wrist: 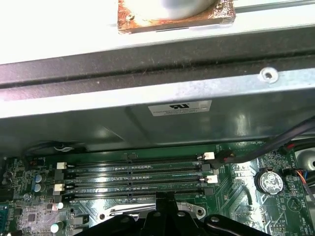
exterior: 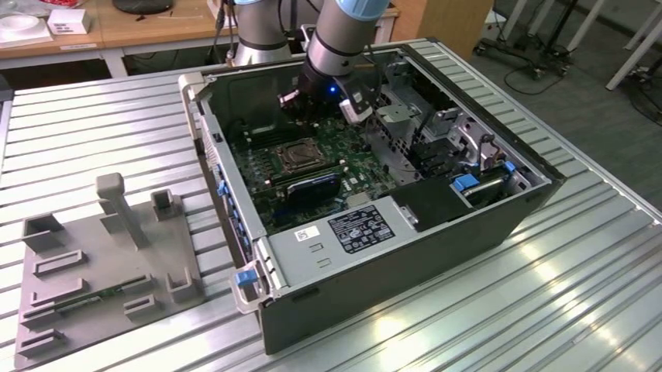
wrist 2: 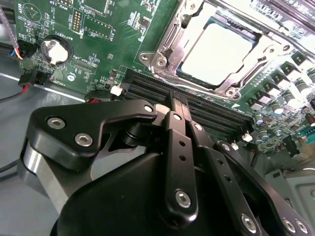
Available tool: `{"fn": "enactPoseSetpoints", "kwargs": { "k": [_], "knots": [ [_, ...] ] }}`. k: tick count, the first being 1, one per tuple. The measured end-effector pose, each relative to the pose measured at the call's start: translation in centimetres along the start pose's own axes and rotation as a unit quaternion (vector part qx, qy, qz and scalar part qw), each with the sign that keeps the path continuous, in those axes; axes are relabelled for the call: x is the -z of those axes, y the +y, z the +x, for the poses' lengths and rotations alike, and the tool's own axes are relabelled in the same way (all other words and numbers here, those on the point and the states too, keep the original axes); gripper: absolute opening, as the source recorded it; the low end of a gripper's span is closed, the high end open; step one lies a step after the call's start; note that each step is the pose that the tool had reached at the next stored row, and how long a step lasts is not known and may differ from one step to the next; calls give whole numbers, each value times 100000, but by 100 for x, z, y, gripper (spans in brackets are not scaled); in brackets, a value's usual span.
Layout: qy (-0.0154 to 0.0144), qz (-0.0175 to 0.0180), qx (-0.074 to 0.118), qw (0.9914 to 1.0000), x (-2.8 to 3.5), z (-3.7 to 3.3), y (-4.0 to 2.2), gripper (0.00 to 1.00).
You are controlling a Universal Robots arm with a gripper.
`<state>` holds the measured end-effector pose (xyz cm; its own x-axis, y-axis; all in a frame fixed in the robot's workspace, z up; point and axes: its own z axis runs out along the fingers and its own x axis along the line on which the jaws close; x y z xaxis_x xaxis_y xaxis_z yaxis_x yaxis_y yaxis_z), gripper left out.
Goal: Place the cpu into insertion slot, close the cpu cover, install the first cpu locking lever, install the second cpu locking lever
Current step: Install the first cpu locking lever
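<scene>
the gripper point(wrist 2: 178, 101) has its two black fingers pressed together with nothing between them, their tips hanging over the long black memory slots point(wrist 2: 206, 105) of the green board point(wrist 2: 106, 44). in the exterior view the gripper point(exterior: 310, 108) sits low inside the open computer case point(exterior: 414, 256), at the far end of the board.

the chip point(wrist 2: 216, 51) already lies in its socket point(wrist 2: 165, 42), its pale metal top showing through the window of the steel cover point(wrist 2: 236, 81), which looks to be lying down flat over it. in the exterior view the socket point(exterior: 293, 157) is just beyond the fingertips toward the near end of the case, with the memory slots between the two. so the socket lies straight ahead of the closed fingers, close but not touched.

the long axis of the memory slots point(wrist: 133, 174) runs crosswise to the line from fingers to socket. whether either locking lever is hooked down i cannot tell; thin bright rods run along the socket's edges.
</scene>
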<state>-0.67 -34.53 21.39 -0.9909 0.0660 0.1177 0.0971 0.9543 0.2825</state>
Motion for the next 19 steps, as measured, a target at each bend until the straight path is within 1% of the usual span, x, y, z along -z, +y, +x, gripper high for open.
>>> {"fn": "enactPoseSetpoints", "kwargs": {
  "k": [3,11,15,17,18,19],
  "knots": [
    [-2,74,-11,100000,1,0,0,11],
    [-3,88,-12,100000,2,0,1,11],
    [-5,89,-14,100000,25,3,8,11],
    [-20,218,-25,100000,37,5,12,11],
    [-41,389,-42,99999,45,6,14,11],
    [-70,652,-74,99998,54,7,17,11]
  ]
}}
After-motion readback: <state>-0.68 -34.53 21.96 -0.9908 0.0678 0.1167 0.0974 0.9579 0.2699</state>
